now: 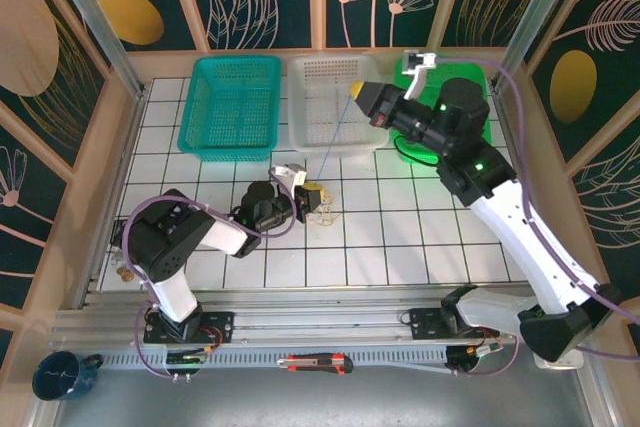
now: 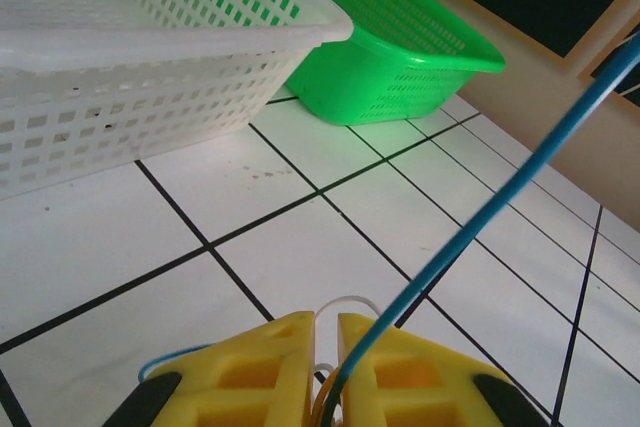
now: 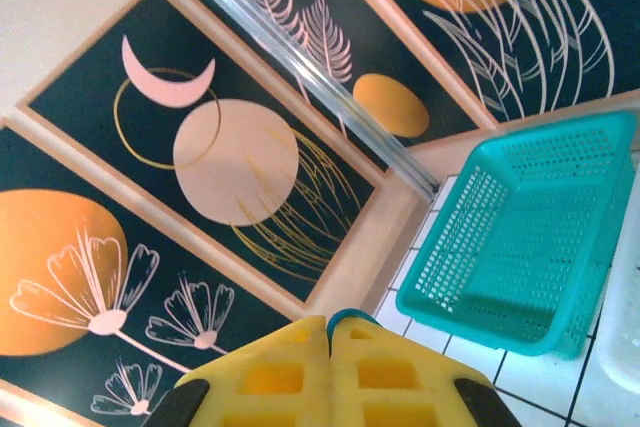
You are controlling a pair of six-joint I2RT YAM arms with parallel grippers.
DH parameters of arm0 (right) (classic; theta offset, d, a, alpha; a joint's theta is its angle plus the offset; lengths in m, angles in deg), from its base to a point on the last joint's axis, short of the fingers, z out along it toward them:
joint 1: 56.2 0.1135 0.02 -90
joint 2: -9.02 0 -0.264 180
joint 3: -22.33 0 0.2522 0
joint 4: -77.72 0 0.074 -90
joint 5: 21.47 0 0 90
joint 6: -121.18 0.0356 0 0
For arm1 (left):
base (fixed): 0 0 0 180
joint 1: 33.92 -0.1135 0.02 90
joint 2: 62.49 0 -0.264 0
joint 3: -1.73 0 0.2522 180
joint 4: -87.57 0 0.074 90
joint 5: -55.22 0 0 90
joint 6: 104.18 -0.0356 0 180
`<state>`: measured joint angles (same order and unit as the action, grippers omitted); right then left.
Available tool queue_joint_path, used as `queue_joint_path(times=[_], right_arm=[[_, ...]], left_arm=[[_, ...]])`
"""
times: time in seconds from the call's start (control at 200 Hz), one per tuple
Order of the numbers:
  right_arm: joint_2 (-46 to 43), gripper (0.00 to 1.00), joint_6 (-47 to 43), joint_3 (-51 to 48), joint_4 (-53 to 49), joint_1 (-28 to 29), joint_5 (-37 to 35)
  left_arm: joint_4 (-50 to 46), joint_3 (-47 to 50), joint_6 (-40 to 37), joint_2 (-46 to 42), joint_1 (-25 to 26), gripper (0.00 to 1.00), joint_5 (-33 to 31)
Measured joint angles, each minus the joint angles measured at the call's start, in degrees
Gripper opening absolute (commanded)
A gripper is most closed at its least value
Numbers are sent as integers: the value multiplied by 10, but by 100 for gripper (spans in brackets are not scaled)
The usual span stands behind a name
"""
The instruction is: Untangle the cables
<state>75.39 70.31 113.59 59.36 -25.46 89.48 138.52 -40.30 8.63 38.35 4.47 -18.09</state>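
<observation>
**Blue cable strung between two closed grippers over the white tiled table (image 1: 400, 237)**

At the back left sits a teal basket (image 1: 230, 107). In front of the white basket (image 1: 325, 107), the left gripper (image 2: 326, 325) is low above the tiles. Its yellow fingers are pinched on the tangled cables (image 1: 322, 199), with blue and whitish strands in the narrow slit. From there the blue cable (image 2: 500, 204) runs straight up to the right gripper (image 1: 357, 90). That gripper is raised over the white basket's right corner, beside the green basket (image 2: 400, 67), with its fingers pressed together on the cable's end.

Left tool (image 2: 323, 332) clamped on blue cable (image 2: 480, 220), taut toward upper right.
</observation>
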Motion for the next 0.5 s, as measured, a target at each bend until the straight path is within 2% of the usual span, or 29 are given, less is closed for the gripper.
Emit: queue_joint_path(times=[0.255, 0.5], right_arm=[[-25, 0, 19, 33, 10, -66, 7], [-26, 0, 23, 117, 60, -106, 17]], left_arm=[[13, 13, 7, 9, 0, 13, 0], [2, 31, 11, 14, 0, 16, 0]])
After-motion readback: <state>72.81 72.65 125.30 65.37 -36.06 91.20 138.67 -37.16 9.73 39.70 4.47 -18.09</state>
